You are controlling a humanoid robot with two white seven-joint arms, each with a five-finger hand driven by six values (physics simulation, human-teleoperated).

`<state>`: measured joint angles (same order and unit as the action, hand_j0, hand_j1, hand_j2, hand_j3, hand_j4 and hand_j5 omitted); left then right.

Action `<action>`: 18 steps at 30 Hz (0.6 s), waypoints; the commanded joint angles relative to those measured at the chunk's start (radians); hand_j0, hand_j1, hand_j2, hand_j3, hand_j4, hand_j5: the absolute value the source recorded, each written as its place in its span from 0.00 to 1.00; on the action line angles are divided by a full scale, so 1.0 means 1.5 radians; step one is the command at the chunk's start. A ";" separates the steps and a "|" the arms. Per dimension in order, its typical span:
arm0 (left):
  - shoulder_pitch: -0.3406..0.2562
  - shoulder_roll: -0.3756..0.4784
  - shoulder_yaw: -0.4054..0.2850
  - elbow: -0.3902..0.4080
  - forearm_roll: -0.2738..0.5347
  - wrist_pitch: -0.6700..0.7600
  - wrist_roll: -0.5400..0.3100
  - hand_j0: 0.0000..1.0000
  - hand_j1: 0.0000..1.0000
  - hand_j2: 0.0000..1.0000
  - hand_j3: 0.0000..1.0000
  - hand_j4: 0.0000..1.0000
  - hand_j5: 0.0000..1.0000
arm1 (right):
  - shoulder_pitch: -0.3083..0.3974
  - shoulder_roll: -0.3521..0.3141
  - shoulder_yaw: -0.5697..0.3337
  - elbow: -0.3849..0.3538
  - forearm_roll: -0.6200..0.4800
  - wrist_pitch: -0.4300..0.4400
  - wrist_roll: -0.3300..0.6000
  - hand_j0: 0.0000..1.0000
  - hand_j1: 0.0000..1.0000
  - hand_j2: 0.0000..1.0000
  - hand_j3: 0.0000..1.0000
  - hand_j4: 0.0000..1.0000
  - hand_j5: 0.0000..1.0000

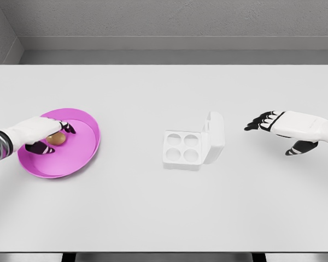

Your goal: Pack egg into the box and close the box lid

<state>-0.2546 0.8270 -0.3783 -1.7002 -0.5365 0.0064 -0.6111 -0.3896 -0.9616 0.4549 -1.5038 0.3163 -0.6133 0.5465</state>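
Where the left arm enters at nine o'clock, its forearm is cut off by the picture edge, and the left robot hand [44, 134] is seen lowered into the pink bowl [85, 150] on the white bench [164, 213]. A brown egg [56, 138] is partly hidden under the palm; dark fingertips [69, 129] are curled around it, though whether they are actually pressed against the shell cannot be made out. At the middle of the bench the white box [183, 148] is found with four hollow cups showing and its lid [215, 136] raised on the three o'clock side; the hinge is too small to be read. Toward three o'clock the right robot hand [273, 124] is held above the bench, fingers stretched flat and loose with nothing in them, its arm cropped by the edge.
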 commanded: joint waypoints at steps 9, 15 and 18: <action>0.000 0.001 0.001 0.006 0.000 0.000 0.000 0.65 0.65 0.65 0.65 0.65 0.65 | 0.000 -0.001 -0.002 -0.001 -0.004 0.002 0.000 1.00 1.00 1.00 1.00 1.00 1.00; -0.001 0.001 0.004 0.005 0.000 0.000 0.000 0.47 0.47 0.47 0.47 0.47 0.47 | 0.000 -0.001 -0.002 -0.002 -0.004 0.002 0.001 1.00 1.00 1.00 1.00 1.00 1.00; -0.003 0.001 0.006 0.005 0.000 -0.001 0.000 0.43 0.43 0.43 0.43 0.43 0.43 | 0.000 -0.001 -0.002 -0.002 -0.004 0.002 0.001 1.00 1.00 1.00 1.00 1.00 1.00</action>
<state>-0.2623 0.8271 -0.3719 -1.6918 -0.5362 0.0059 -0.6112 -0.3896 -0.9620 0.4529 -1.5062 0.3158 -0.6133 0.5479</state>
